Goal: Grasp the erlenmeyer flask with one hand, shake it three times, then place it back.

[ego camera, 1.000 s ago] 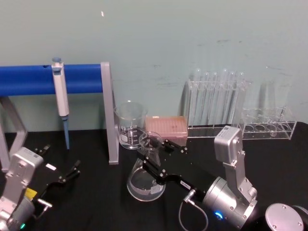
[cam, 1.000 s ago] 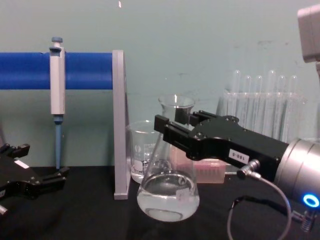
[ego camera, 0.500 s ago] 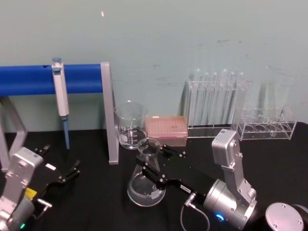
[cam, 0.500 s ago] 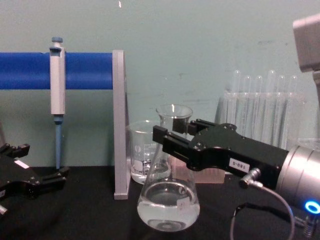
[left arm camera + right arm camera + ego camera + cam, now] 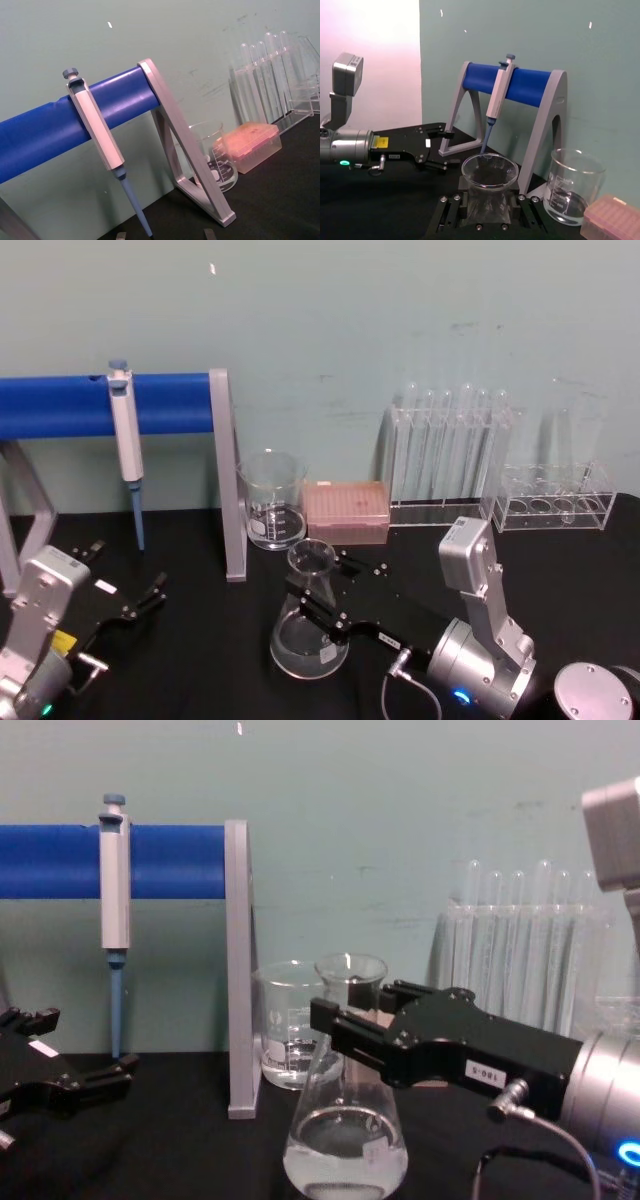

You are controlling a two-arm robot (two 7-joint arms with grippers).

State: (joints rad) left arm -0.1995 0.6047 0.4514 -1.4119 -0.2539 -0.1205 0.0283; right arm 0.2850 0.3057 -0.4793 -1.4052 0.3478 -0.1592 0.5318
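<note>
- My left claw [image 5: 125, 575] lies low at the far left of the black worktop [image 5: 200, 640], its black fingers spread and holding nothing
- Behind it a grey-legged stand carries a thick blue horizontal bar [image 5: 60, 405]; a white pipette with a blue tip [image 5: 125, 435] hangs upright from that bar
- Just right of the stand's grey leg stands a straight-sided clear glass beaker with a printed scale [image 5: 272, 500], near the back wall
- In front of the beaker is the clear glass conical erlenmeyer flask [image 5: 308, 645], roughly upright, with clear liquid in its wide base; I cannot tell whether the base touches the worktop
- My right claw [image 5: 312, 592] reaches in from the right and is pinching the flask's narrow neck just under the flared rim
- Behind are a pink lidded plastic box [image 5: 345, 508], then a clear rack of tall thin test tubes [image 5: 450, 455], then a second low clear rack [image 5: 555, 500]
</note>
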